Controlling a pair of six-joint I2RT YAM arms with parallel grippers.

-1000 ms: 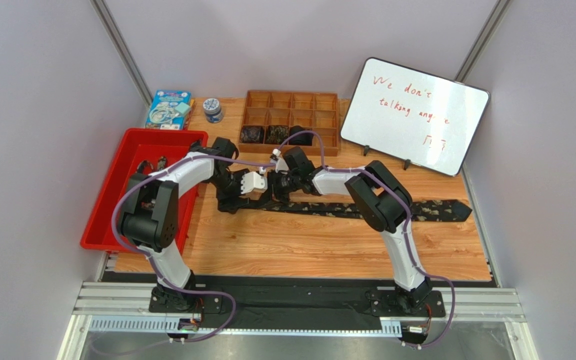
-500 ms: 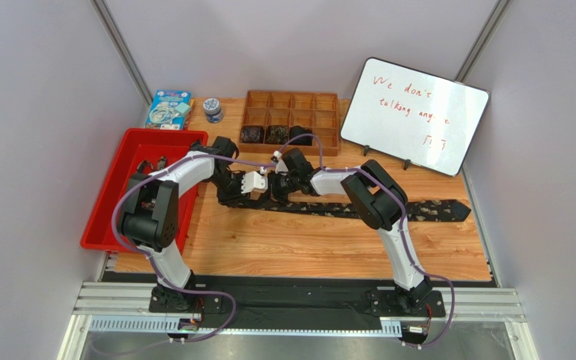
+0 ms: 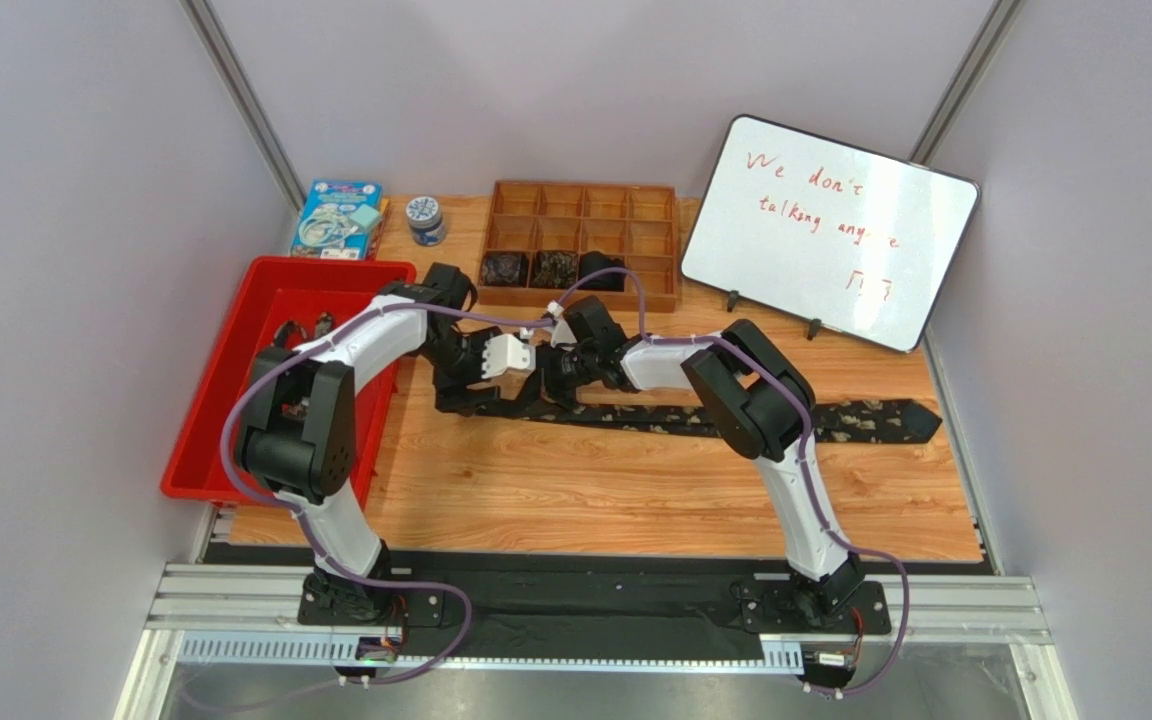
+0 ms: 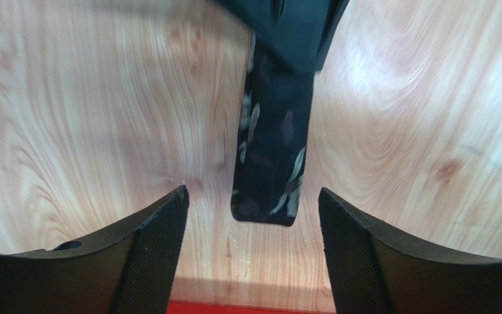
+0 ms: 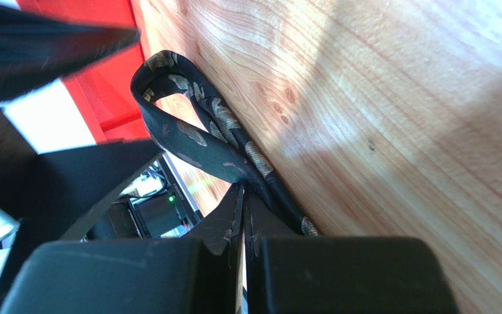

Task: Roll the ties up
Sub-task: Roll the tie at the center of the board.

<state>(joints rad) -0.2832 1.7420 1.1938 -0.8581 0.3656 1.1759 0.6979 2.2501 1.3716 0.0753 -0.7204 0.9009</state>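
A long dark tie (image 3: 778,419) with pale speckles lies across the wooden table, its wide end at the right. Its narrow end (image 4: 270,163) is folded back in a raised loop, just ahead of and between the open fingers of my left gripper (image 4: 252,191), untouched. My right gripper (image 5: 242,190) is shut on the tie a little further along, at the foot of this loop (image 5: 188,124). From above, both grippers meet over the tie's left part, the left gripper (image 3: 489,378) beside the right gripper (image 3: 555,375). Rolled ties (image 3: 548,269) sit in three compartments of the wooden organizer.
The wooden organizer (image 3: 642,225) stands at the back. A red tray (image 3: 229,375) lies at the left edge, close to the tie's narrow end. A whiteboard (image 3: 830,225) leans at the back right. A blue box (image 3: 337,218) and a small jar (image 3: 425,221) stand at the back left.
My right gripper has shut on the tie. My left gripper has shifted slightly toward the back and is still open, as wide as before.
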